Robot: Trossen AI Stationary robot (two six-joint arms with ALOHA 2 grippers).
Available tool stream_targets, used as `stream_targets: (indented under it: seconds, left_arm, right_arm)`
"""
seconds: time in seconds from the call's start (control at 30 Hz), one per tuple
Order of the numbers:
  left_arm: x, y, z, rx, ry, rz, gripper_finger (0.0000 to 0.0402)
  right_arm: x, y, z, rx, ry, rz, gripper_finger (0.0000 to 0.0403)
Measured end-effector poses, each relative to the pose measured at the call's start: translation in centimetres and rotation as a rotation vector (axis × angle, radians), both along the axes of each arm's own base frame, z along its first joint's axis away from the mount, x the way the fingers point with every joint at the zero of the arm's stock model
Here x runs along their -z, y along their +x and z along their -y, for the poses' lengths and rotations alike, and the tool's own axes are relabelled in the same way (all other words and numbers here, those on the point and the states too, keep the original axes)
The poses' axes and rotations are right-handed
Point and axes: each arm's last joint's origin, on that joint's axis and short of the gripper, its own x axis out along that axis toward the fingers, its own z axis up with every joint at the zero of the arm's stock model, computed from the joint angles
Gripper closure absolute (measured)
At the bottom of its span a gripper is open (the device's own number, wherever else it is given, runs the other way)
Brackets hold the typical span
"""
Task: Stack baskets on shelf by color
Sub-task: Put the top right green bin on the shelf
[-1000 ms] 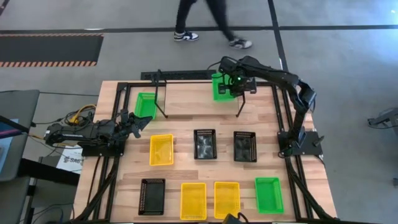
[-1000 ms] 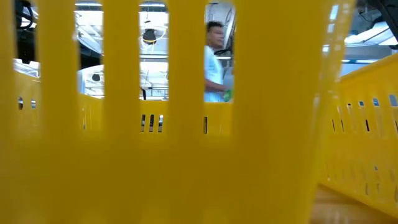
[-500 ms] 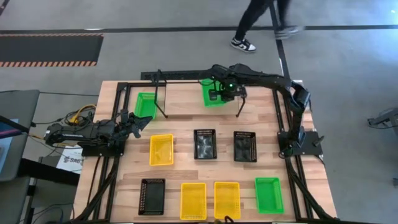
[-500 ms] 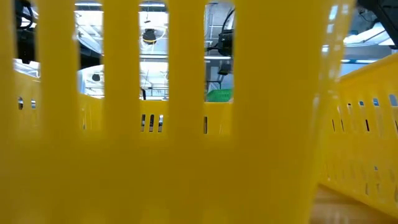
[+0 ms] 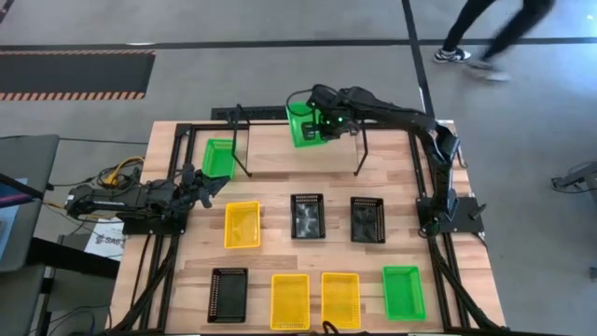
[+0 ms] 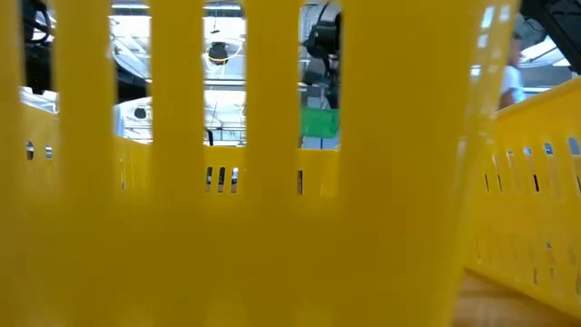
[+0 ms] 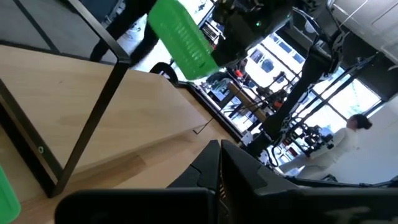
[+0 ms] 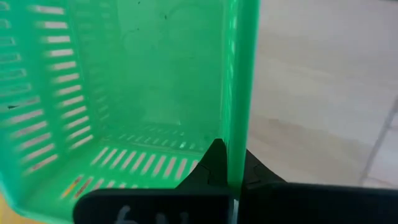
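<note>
Green basket carried above the shelf

My right tool [image 5: 322, 122] pinches a green basket [image 5: 300, 123] by its rim over the shelf [image 5: 244, 154]; another green basket [image 5: 218, 157] lies at the shelf's left end, nearer my idle left tool [image 5: 211, 183].

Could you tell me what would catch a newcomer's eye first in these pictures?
Probably the green basket held aloft by the right gripper above the shelf at the table's far edge. Next, the baskets spread over the table, with a second green one at the shelf's left end.
</note>
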Motion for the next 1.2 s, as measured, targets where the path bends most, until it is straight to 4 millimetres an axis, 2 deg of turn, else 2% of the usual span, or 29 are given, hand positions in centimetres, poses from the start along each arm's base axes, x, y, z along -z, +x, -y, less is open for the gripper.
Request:
stream_targets:
  seconds: [0.13, 0.23, 0.5, 0.63, 0.93, 1.2]
  left_arm:
    - [0.0, 0.0, 0.0, 0.0, 0.0, 0.001, 0.0401]
    - [0.0, 0.0, 0.0, 0.0, 0.0, 0.001, 0.0401]
    - [0.0, 0.0, 0.0, -0.001, -0.002, 0.002, 0.0401]
    - [0.0, 0.0, 0.0, -0.001, -0.015, 0.008, 0.0401]
    - [0.0, 0.0, 0.0, -0.002, -0.017, 0.009, 0.0401]
    - [0.0, 0.0, 0.0, -0.002, -0.017, 0.009, 0.0401]
  right_arm:
    - [-0.6, 1.0, -0.4, -0.022, -0.042, 0.068, 0.0403]
    - [0.0, 1.8, -0.9, -0.043, -0.041, 0.07, 0.0403]
    - [6.3, 3.7, 0.0, -0.098, 0.115, -0.061, 0.0403]
    - [8.5, 2.7, 1.2, -0.074, 0.196, -0.168, 0.0403]
    - [8.6, 0.4, 3.8, 0.028, 0.258, -0.221, 0.0403]
    - [8.7, -0.9, 4.4, 0.027, 0.288, -0.281, 0.0403]
